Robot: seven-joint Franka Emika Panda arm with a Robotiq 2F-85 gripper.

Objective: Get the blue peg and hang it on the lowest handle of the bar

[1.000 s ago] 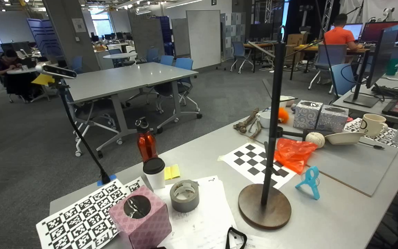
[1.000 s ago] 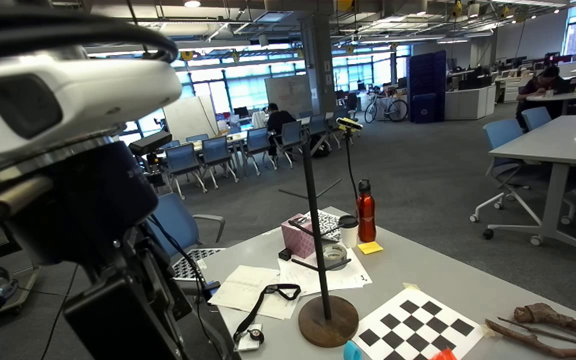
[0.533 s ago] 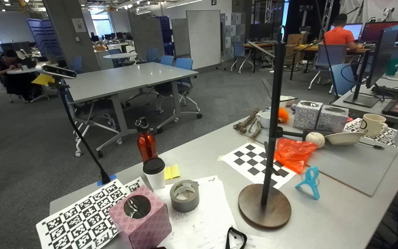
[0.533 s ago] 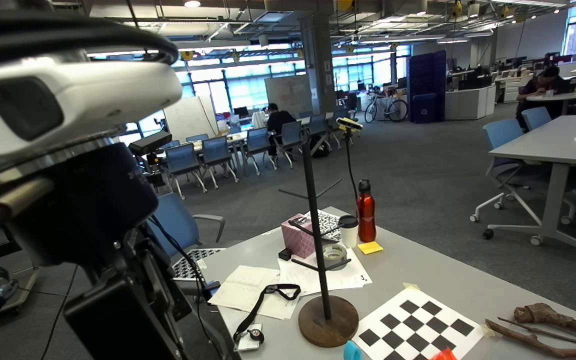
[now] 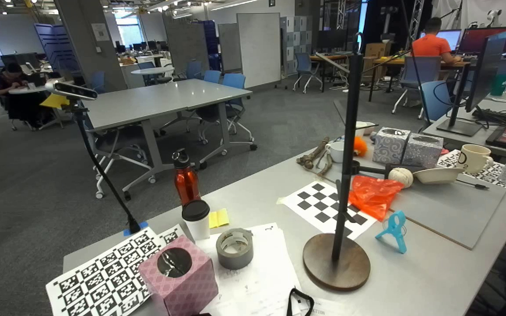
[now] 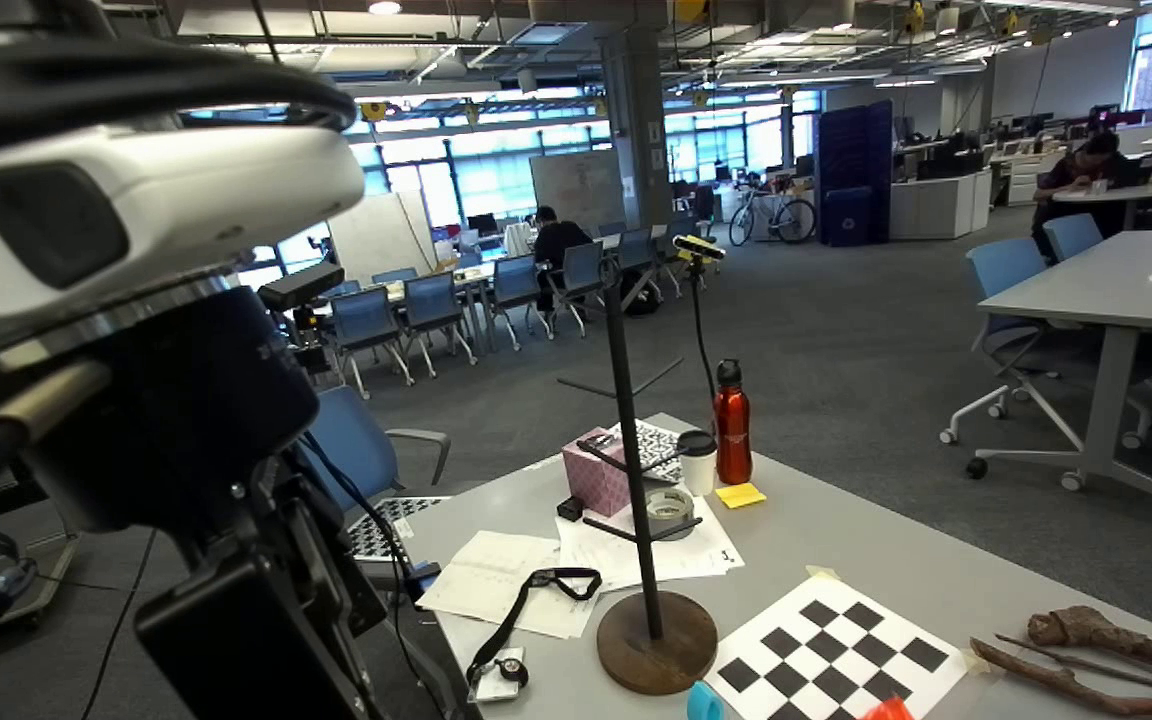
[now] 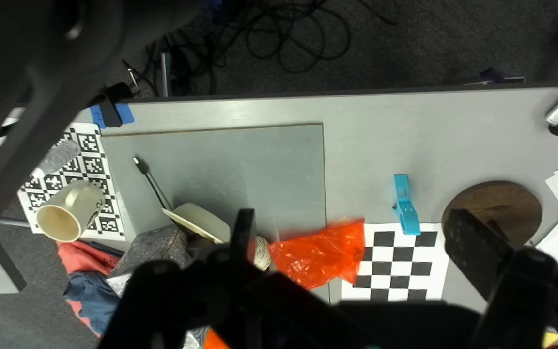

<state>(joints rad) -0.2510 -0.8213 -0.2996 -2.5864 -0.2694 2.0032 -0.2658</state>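
Where the light-blue plastic peg (image 5: 395,230) with two splayed legs is standing: on the grey tabletop (image 5: 437,276), just beside the tall thin black bar (image 5: 347,158) and apart from its round dark-brown base (image 5: 341,275).
Black two-fingered gripper (image 7: 351,218): I'm holding its fingers spread wide; in the wrist view I'm seeing one finger overlapping the bar's base.
Lowest thin black handles (image 6: 609,529): are jutting out low on the bar.
Orange-red crumpled plastic sheet (image 5: 374,195): is lying farther from the bar than the peg.
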